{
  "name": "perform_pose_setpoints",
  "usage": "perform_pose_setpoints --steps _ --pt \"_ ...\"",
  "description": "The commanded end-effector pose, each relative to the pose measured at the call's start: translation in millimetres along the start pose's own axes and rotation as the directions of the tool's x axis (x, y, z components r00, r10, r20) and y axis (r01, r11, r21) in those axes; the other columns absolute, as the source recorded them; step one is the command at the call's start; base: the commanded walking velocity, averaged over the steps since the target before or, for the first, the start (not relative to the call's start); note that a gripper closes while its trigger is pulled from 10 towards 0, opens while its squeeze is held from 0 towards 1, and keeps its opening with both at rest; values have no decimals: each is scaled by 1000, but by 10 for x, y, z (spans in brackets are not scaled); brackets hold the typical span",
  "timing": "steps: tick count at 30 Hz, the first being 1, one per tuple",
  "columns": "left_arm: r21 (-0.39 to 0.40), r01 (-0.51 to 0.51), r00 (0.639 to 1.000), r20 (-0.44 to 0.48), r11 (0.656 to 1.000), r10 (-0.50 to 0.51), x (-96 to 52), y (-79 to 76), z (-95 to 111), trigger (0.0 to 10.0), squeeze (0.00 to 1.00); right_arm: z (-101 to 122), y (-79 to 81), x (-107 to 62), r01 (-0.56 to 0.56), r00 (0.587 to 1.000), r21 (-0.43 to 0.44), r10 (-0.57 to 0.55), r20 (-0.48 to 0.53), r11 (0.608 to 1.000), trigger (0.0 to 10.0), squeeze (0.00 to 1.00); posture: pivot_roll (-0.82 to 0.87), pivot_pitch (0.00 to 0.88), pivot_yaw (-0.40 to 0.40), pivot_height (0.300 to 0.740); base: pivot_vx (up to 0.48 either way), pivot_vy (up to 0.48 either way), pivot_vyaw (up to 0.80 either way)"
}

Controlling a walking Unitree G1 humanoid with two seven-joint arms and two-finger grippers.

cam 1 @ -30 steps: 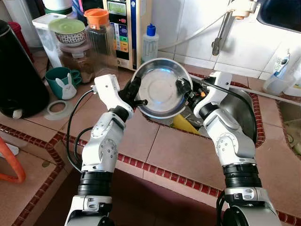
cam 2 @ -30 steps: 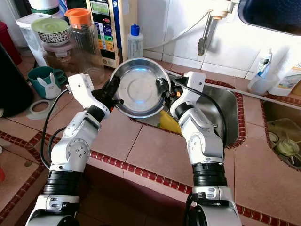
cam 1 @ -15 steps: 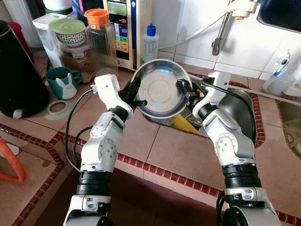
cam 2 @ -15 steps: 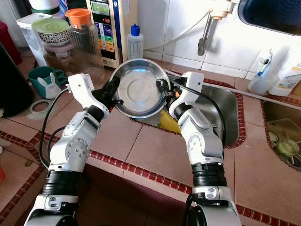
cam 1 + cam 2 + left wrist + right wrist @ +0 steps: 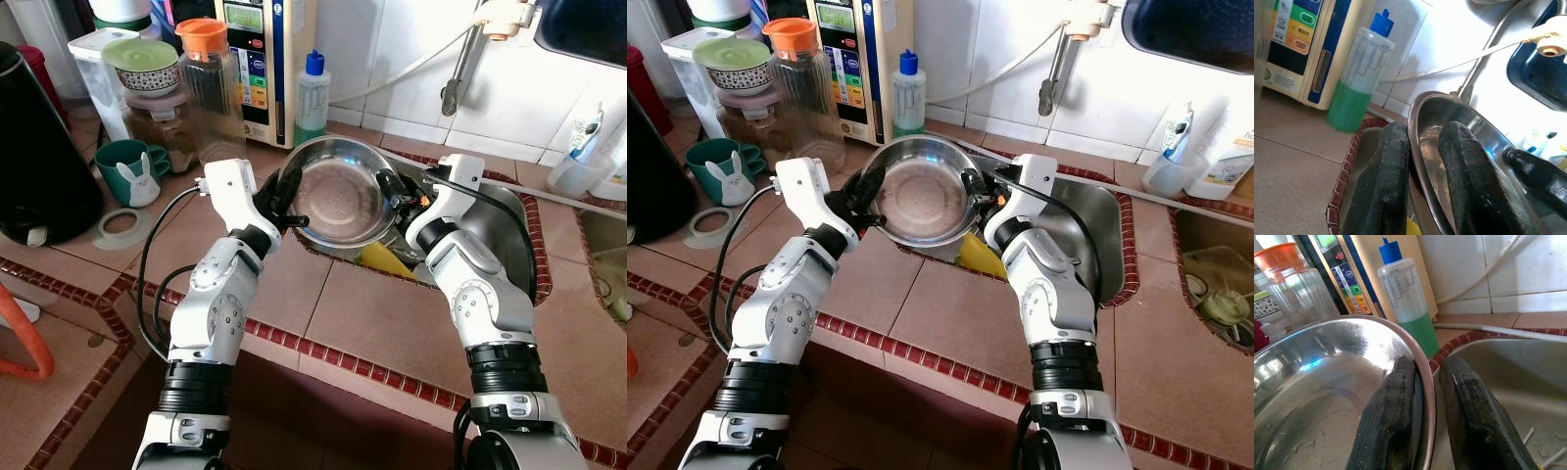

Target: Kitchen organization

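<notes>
Both silver arms are reaching forward, elbows bent, meeting above the near edge of the sink. The left tool is pinching the left rim of a steel bowl, one finger inside and one outside; the right tool is pinching the opposite rim likewise. The shiny, round bowl is tilting, showing its speckled inside, beyond the tiled surface.
</notes>
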State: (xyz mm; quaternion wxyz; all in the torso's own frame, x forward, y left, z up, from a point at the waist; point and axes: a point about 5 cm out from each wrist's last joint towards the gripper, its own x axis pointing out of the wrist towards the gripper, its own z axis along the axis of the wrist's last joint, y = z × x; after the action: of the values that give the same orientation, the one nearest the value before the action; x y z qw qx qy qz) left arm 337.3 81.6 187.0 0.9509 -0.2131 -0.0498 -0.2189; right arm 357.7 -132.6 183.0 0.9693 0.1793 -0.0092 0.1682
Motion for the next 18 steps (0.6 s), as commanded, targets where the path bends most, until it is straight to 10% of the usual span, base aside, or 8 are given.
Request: perform_pose_setpoints --steps 1,18 --pt "16 62 998 -25 998 -61 7 -122 -51 10000 1000 71 -17 19 24 999 24 -24 32 999 0 0 153 0 -7 740 0 0 0" --pt "34 43 999 -25 998 -42 -17 -93 -59 10000 1000 35 -28 21 26 1000 37 -27 12 999 0 0 156 0 -13 740 0 0 0"
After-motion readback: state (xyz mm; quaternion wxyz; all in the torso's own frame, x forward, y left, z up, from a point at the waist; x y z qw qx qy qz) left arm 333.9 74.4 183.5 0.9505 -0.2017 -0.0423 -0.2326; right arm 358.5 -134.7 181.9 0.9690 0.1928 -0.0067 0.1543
